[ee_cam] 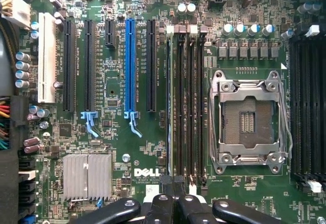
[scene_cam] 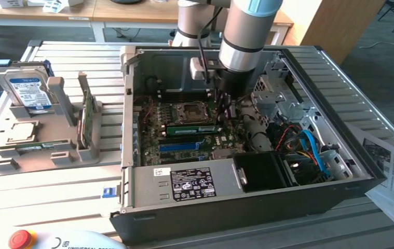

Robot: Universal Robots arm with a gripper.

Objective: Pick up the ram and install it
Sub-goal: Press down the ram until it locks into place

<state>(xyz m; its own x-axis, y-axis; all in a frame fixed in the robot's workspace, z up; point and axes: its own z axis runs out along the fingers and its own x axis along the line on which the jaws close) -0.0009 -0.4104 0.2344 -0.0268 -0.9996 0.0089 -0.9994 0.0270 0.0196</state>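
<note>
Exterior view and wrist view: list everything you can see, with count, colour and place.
Computer case: one, black, open, mid-table.
Motherboard: one, green, inside the case.
Processor socket: one, silver, on the motherboard.
Ram: one, green, standing in a slot beside the socket.
Holder: one, grey, exterior view's left.
Hard drive: one, silver with blue label, upright in the holder.
Green card: one, upright in the holder.
Second stick: one, green, lying in the holder.
Gripper: one, black, shut, at the slots' end.
</note>
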